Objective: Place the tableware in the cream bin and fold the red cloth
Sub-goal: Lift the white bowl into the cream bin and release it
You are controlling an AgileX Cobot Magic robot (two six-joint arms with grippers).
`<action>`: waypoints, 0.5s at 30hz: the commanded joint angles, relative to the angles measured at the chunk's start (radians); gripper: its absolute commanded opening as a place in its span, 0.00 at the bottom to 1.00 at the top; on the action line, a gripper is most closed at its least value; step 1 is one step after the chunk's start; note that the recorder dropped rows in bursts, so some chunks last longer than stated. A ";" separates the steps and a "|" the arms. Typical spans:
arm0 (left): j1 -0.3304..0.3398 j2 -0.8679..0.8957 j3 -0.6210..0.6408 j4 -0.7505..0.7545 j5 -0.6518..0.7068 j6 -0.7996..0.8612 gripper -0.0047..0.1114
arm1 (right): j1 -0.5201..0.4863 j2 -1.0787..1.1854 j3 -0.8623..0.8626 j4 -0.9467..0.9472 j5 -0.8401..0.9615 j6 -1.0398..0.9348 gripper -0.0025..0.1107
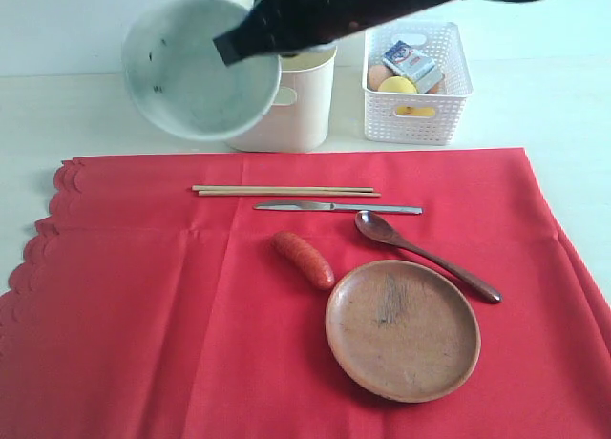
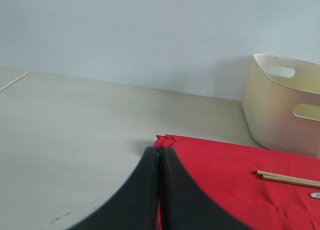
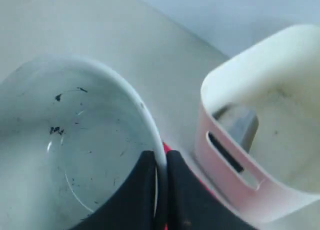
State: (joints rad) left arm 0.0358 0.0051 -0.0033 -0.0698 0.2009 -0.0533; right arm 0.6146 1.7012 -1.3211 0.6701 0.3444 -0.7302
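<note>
R wrist view: right gripper clamped on bowl rim beside cream bin. Only L wrist view shows left gripper, jaws pressed together, by red cloth corner.

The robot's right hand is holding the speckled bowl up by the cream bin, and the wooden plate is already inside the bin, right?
No. The right hand does hold the speckled bowl up by the cream bin, but the wooden plate is not inside it: it lies on the red cloth beside the spoon, as the exterior view shows.
</note>
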 commanded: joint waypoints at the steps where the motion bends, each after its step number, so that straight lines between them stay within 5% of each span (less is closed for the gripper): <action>1: 0.002 -0.005 0.003 -0.003 -0.002 0.006 0.04 | -0.001 -0.011 -0.082 -0.033 -0.053 -0.002 0.02; 15: 0.002 -0.005 0.003 -0.003 -0.002 0.006 0.04 | -0.094 0.146 -0.289 -0.067 -0.040 0.086 0.02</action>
State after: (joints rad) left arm 0.0358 0.0051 -0.0033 -0.0698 0.2009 -0.0533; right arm 0.5515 1.8142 -1.5738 0.6042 0.3081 -0.6830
